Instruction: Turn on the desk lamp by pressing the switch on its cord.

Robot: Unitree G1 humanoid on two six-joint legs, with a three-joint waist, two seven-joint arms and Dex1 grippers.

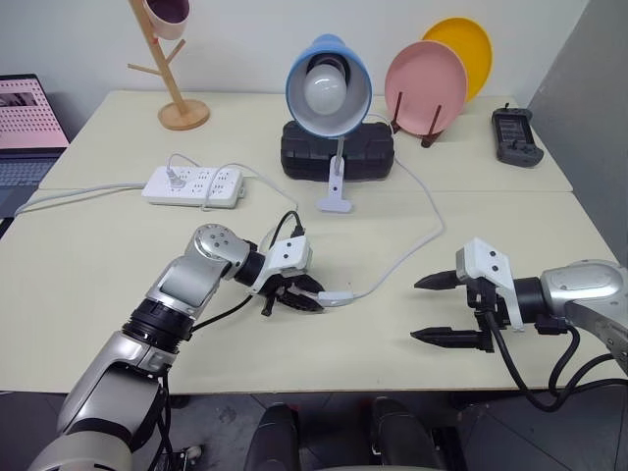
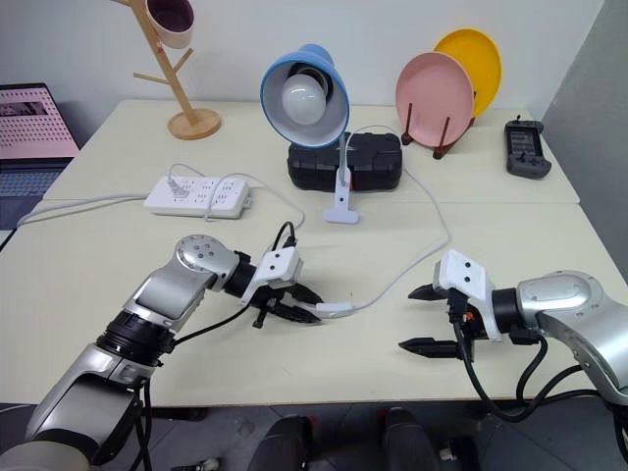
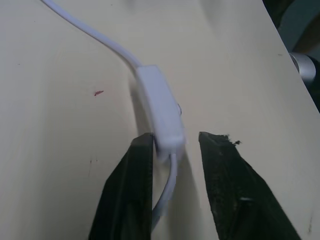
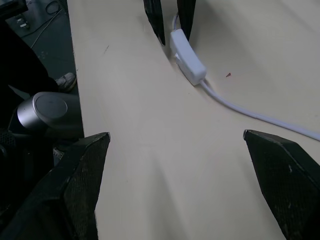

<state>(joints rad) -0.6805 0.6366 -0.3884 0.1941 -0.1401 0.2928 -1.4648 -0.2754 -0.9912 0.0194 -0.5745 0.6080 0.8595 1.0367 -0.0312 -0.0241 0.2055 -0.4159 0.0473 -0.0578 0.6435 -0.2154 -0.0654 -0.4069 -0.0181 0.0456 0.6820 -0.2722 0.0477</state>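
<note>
The desk lamp (image 1: 329,83), with a blue shade and a white bulb that looks unlit, stands at the back of the table facing me. Its thin white cord (image 1: 422,235) loops to the right and back toward the middle. There the small white switch (image 1: 334,294) lies flat on the table. My left gripper (image 1: 316,299) is closing on the near end of the switch (image 3: 160,112), one black finger on each side of it. To the right, my right gripper (image 1: 416,309) hovers open and empty, well apart from the switch (image 4: 187,60).
A white power strip (image 1: 193,184) lies back left, and a black case (image 1: 339,149) sits behind the lamp. Pink (image 1: 425,86) and yellow (image 1: 461,44) plates and a black remote (image 1: 516,135) stand back right. A wooden mug tree (image 1: 177,88) and a laptop (image 1: 25,123) are at left.
</note>
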